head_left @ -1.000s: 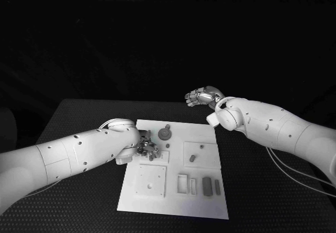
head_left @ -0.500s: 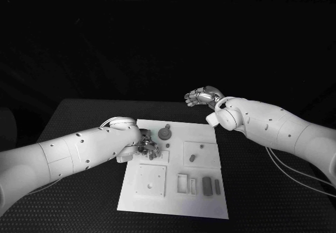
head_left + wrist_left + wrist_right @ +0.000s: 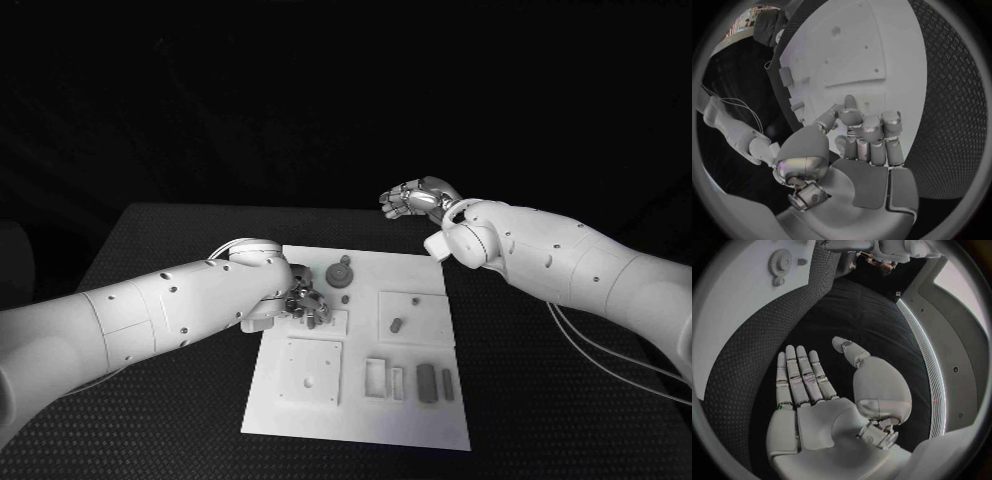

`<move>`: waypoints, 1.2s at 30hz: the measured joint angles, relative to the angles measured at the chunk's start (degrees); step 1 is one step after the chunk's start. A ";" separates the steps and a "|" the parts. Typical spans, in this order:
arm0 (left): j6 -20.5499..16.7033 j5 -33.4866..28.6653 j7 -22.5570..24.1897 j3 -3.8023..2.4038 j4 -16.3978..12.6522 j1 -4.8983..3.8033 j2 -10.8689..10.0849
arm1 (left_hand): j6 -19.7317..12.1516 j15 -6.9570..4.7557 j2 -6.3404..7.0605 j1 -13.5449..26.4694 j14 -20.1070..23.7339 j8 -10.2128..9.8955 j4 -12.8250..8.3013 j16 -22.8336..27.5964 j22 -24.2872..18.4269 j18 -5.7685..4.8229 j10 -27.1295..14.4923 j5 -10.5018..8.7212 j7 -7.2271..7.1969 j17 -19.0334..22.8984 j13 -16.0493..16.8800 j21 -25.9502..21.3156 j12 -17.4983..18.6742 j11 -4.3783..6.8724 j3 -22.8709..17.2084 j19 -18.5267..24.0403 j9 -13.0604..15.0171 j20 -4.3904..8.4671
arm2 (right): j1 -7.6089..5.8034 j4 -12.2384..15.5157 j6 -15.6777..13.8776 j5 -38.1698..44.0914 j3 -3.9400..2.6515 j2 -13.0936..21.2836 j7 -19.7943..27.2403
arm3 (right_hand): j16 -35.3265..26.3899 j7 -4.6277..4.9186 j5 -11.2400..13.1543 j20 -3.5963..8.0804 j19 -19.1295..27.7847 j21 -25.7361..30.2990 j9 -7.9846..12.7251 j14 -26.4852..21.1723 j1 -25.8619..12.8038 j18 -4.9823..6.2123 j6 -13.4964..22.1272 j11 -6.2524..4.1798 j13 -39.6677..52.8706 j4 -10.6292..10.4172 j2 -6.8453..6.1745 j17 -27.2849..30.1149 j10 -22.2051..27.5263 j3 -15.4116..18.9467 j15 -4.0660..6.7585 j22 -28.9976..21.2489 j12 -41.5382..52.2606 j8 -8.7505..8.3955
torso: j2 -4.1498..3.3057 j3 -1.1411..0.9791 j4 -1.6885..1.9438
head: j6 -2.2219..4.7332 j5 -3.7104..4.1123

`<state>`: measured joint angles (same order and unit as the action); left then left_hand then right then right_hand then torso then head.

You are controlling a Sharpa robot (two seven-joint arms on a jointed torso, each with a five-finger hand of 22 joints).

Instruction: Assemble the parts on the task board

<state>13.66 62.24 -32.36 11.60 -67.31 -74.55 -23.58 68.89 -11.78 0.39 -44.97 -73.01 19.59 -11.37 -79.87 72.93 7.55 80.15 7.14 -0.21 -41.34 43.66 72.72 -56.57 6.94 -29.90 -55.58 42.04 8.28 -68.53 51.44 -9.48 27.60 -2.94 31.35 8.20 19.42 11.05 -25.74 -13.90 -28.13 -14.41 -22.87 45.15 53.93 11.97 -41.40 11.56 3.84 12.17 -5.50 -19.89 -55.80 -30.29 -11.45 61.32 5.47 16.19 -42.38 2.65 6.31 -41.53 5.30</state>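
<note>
Left hand (image 3: 303, 305) fingers curled low over white rectangular task board (image 3: 361, 420), contents indiscernible; right hand (image 3: 817, 405) open, empty; misaligned part may jam.

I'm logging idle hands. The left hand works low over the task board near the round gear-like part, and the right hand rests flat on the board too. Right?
Not quite. The right hand is not on the task board: the head view shows it raised beyond the board's far edge, and its wrist view shows it open, holding nothing. The left hand is indeed low over the board near the round gear-like part.
</note>
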 measured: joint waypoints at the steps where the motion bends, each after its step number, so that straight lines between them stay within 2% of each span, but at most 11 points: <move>1: 0.04 0.04 -0.01 0.01 0.02 0.00 0.01 | 0.00 0.00 0.33 0.09 0.00 0.00 0.06 0.00 0.00 0.00 0.00 0.00 0.00 0.00 0.00 0.00 0.00 0.00 -0.06 0.00 0.00 0.00 | 0.00 0.00 0.00 0.00 0.00 0.00 0.00 | 0.00 0.00 0.00 0.00 0.00 0.00 0.00 0.00 0.00 0.00 0.00 0.00 0.00 0.00 0.00 0.04 0.00 0.00 0.00 0.00 0.00 0.00 | 0.00 0.00 0.00 | 0.00 0.00; 7: 0.10 0.23 -0.16 0.05 0.11 0.03 0.02 | -0.01 -0.13 1.63 0.82 -0.07 0.00 0.07 0.00 -0.13 0.00 0.00 -1.02 -0.01 0.00 -0.07 0.00 0.00 0.00 0.41 0.00 0.00 0.00 | 0.00 0.00 0.00 0.00 0.01 0.00 -0.01 | 0.00 0.00 0.00 0.00 0.00 0.00 0.00 0.00 0.00 0.00 0.00 0.00 0.00 0.00 0.00 0.04 0.00 0.00 0.00 0.00 0.00 0.23 | 0.01 0.00 -0.02 | 0.01 0.00; 9: 0.05 0.29 -0.20 0.06 0.11 0.04 -0.05 | -0.04 -0.33 2.16 1.31 0.11 0.00 0.47 0.00 -0.20 0.00 0.00 -2.85 -0.05 0.04 -0.14 0.00 0.00 0.01 0.81 0.00 0.02 0.00 | 0.00 0.00 0.00 0.00 0.01 0.01 -0.01 | 0.00 0.00 0.00 0.00 0.00 0.00 0.00 0.00 0.00 0.00 0.00 0.00 0.00 0.00 0.00 0.04 0.00 0.00 0.00 0.00 0.00 0.23 | 0.01 0.01 -0.01 | -0.01 0.00; 11: 0.02 0.32 -0.21 0.06 0.12 0.04 -0.11 | -0.10 -0.36 2.96 1.87 0.12 0.00 0.89 0.00 -0.21 0.00 0.00 -3.88 -0.12 0.05 -0.21 0.00 0.00 0.01 1.23 0.00 0.02 0.00 | 0.00 -0.01 0.00 0.00 0.01 0.01 -0.01 | 0.00 0.00 0.00 0.00 0.00 0.00 0.00 0.00 0.00 0.00 0.00 0.00 0.00 0.00 0.00 0.04 0.00 0.00 0.00 0.00 0.00 0.23 | 0.01 0.02 -0.01 | -0.03 0.00; 14: 0.00 0.37 -0.22 0.06 0.13 0.04 -0.15 | -0.06 -0.49 3.63 2.54 0.08 0.00 1.40 0.00 -0.27 0.01 0.00 -3.88 -0.17 0.05 -0.20 0.00 0.00 0.01 1.41 0.00 0.04 0.00 | 0.01 -0.03 0.00 0.00 0.01 0.02 -0.01 | 0.00 0.00 0.00 0.00 0.00 0.00 0.00 0.00 0.00 0.00 0.00 0.00 0.00 0.00 0.00 0.04 0.00 0.00 0.00 0.01 0.00 0.23 | 0.03 0.03 -0.01 | -0.06 0.03; 22: 0.04 0.20 -0.25 0.06 0.16 0.04 -0.17 | -0.27 -0.51 4.47 2.07 0.08 -0.33 1.05 0.00 -0.26 0.00 0.00 -3.88 -0.03 0.05 -0.27 0.00 0.00 0.01 1.06 0.00 -0.03 0.00 | 0.00 -0.03 0.01 0.00 0.01 0.04 -0.02 | 0.00 0.00 0.00 0.00 0.00 0.00 0.00 0.00 0.00 0.00 0.00 0.00 0.00 0.00 0.00 0.04 0.00 0.00 0.00 0.05 0.00 0.23 | 0.04 0.03 0.00 | -0.07 0.03; 36: -0.18 -1.01 -0.27 -0.11 0.17 0.04 -0.57 | -0.42 -0.48 4.28 1.39 0.10 -0.33 0.86 0.03 -0.26 0.00 0.00 -3.88 -0.02 0.05 -0.33 0.00 0.00 0.01 0.87 0.00 -0.07 0.00 | 0.00 -0.12 0.06 -0.01 0.03 0.00 -0.03 | 0.00 0.00 0.00 0.00 0.00 0.00 0.05 0.00 0.00 0.01 0.00 0.00 0.00 0.00 0.00 0.08 0.00 0.00 0.00 0.10 0.00 0.22 | 0.03 0.02 0.01 | -0.03 -0.02</move>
<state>13.48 61.23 -32.63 11.49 -67.14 -74.50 -24.15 68.46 -12.26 4.67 -43.58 -72.91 19.26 -10.51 -79.84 72.67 7.56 80.15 3.27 -0.23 -41.30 43.33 72.72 -56.57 6.95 -29.03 -55.58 41.97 8.28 -68.53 51.32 -9.43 27.59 -2.91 31.36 8.17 19.42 11.05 -25.74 -13.90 -28.12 -14.41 -22.83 45.15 53.93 11.97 -41.40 11.56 3.84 12.17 -5.50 -19.81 -55.81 -30.29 -11.45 61.42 5.47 16.41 -42.35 2.68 6.32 -41.56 5.27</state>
